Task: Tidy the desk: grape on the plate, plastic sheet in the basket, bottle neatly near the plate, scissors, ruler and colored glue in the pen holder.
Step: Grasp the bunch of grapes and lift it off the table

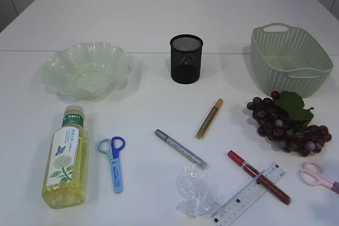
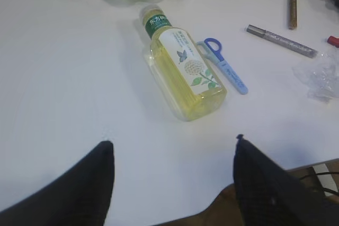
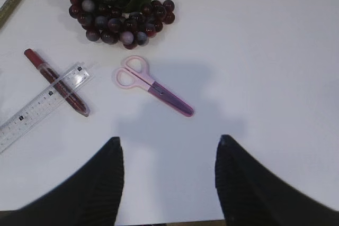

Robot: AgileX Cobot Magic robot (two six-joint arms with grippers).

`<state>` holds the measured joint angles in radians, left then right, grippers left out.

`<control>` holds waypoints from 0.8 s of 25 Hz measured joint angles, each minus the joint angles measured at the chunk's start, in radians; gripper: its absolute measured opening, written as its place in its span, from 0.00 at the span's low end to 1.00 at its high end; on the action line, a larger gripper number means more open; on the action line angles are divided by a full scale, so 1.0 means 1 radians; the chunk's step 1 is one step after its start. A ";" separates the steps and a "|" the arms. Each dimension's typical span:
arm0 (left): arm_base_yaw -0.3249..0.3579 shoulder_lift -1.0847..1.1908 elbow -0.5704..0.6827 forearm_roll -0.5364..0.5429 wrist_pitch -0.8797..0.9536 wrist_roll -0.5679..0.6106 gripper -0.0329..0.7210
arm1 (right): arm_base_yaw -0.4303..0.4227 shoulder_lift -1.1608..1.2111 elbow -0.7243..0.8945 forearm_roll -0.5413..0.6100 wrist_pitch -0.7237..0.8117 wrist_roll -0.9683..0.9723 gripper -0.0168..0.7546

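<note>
Grapes [image 1: 288, 123] lying on the desk [image 1: 148, 109] just in front of the basket [image 1: 290, 56], well apart from the plate [image 1: 87, 71]. Probably soft, lumpy, prone to roll; best gripped at the stem beneath the leaf. Both pincers spread, holding nothing.

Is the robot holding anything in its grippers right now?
No. The left gripper and the right gripper are both open and empty, above the table.
</note>
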<state>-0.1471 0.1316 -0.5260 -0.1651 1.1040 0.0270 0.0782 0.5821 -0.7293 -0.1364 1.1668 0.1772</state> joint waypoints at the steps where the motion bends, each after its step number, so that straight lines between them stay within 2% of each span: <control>1: 0.000 0.000 0.000 -0.002 -0.002 0.000 0.74 | 0.000 0.043 -0.023 0.000 0.000 0.000 0.59; 8: 0.000 0.055 -0.031 0.001 0.025 0.000 0.76 | 0.000 0.295 -0.147 0.002 -0.004 0.000 0.59; 20: 0.000 0.430 -0.328 0.024 0.105 -0.016 0.76 | 0.000 0.570 -0.233 -0.002 -0.066 -0.051 0.59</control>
<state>-0.1471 0.5616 -0.8537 -0.1411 1.2093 0.0114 0.0782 1.1521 -0.9625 -0.1384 1.1010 0.1258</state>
